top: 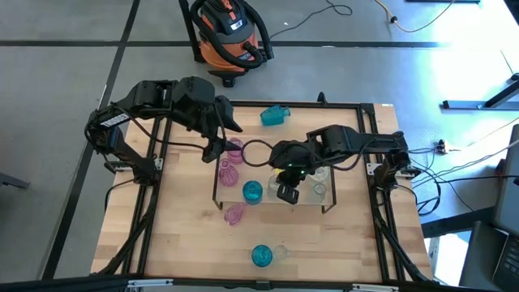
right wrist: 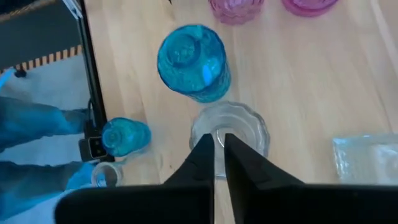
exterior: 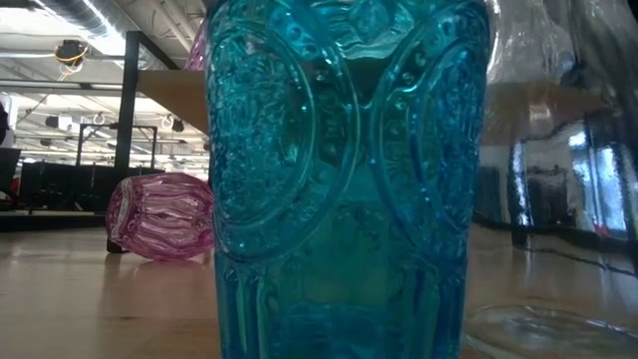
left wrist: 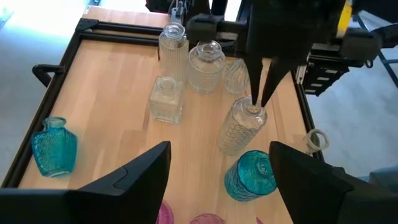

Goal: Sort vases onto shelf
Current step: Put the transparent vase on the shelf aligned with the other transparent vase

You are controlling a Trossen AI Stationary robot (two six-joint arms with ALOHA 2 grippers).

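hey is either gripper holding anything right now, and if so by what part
The right gripper is shut on the rim of a clear vase standing on the shelf, one finger inside its mouth. The left gripper is open and holds nothing.

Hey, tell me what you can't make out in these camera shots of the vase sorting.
- Low view: a teal vase right at the lens blocks most of the table; both grippers and most of the shelf are hidden.
- Right wrist view: the right gripper sits pinched at a clear vase rim; the fingers cover the contact.
- High view: clear vases on the shelf blur under the right arm; their count is unclear.
- Left wrist view: pink vases are cut off by the edge.
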